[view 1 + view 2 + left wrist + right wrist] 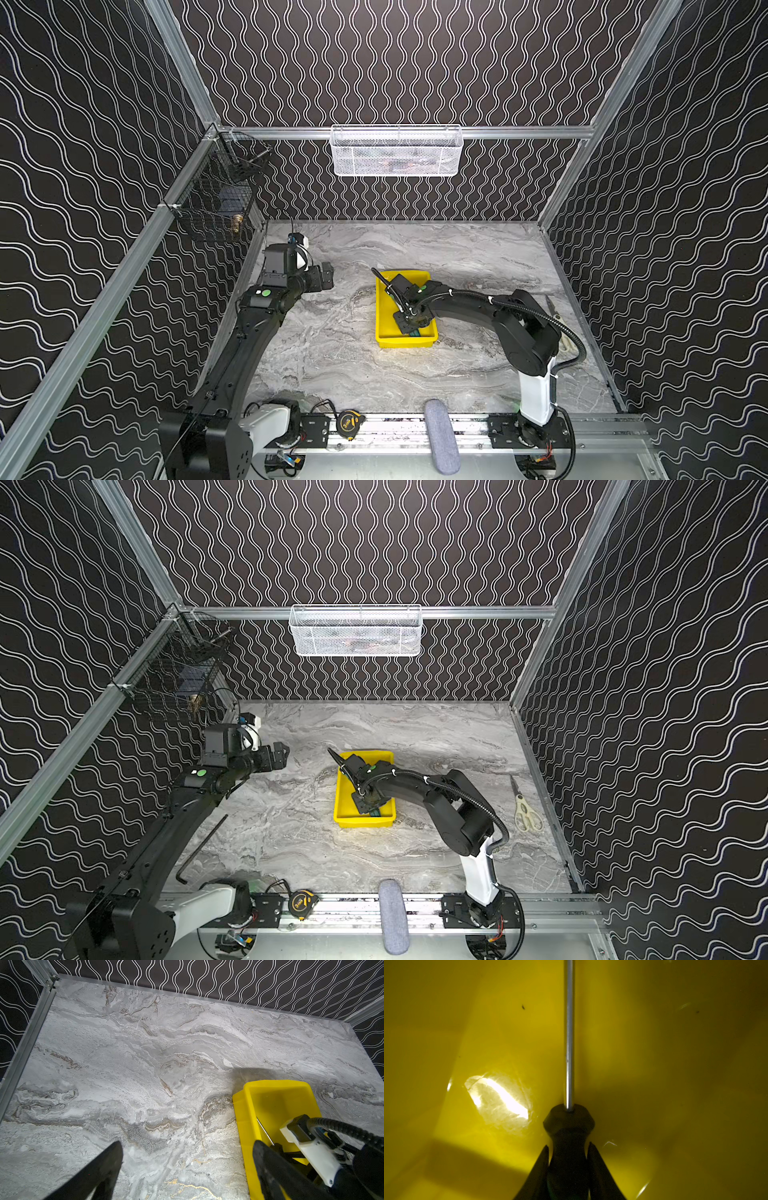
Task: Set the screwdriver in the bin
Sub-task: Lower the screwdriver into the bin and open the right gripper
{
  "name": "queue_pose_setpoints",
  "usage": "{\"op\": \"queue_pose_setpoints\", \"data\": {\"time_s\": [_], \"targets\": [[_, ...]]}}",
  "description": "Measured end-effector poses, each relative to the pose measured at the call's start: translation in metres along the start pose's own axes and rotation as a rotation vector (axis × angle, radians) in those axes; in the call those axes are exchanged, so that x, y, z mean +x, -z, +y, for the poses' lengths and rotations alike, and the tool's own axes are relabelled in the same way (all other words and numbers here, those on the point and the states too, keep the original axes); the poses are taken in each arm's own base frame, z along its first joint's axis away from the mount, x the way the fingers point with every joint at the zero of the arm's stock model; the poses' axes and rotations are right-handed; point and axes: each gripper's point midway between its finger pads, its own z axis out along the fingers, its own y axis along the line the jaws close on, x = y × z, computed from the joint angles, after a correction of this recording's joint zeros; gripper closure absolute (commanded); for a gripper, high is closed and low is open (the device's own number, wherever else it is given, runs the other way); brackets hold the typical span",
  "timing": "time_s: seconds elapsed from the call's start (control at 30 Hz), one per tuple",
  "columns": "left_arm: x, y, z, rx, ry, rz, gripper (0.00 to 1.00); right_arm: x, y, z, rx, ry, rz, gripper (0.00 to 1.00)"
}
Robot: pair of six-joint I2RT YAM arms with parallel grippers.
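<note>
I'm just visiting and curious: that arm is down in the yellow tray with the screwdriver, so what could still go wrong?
1. The right pincer flanks the screwdriver handle closely; lifting too soon could drag it back out of the bin.
2. The arm is low inside the bin, so withdrawing sideways might catch its wall and shove it.

Beneath me the bin (446, 1022) is glossy yellow plastic. My screwdriver (569, 1122) has a smooth bright metal shaft and matt black handle. The table (145, 1064) looks like polished grey marble.
</note>
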Motion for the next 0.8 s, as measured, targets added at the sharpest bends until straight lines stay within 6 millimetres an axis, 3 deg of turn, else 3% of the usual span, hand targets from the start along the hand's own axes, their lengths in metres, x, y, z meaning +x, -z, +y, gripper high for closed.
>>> {"op": "queue_pose_setpoints", "data": {"time_s": [0.2, 0.43, 0.53, 0.8], "targets": [[-0.001, 0.001, 0.000, -0.001, 0.000, -0.003, 0.01, 0.000, 0.003, 0.000, -0.003, -0.002, -0.009, 0.62], [-0.002, 0.003, 0.001, -0.005, -0.001, -0.011, 0.01, -0.003, 0.009, -0.003, -0.006, -0.010, -0.026, 0.46], [-0.002, 0.002, 0.001, -0.005, -0.001, -0.009, 0.01, -0.006, 0.015, -0.004, -0.008, -0.014, -0.041, 0.44], [-0.002, 0.002, 0.001, -0.006, -0.001, -0.008, 0.01, -0.027, 0.055, -0.007, -0.045, -0.040, -0.141, 0.41]]}}
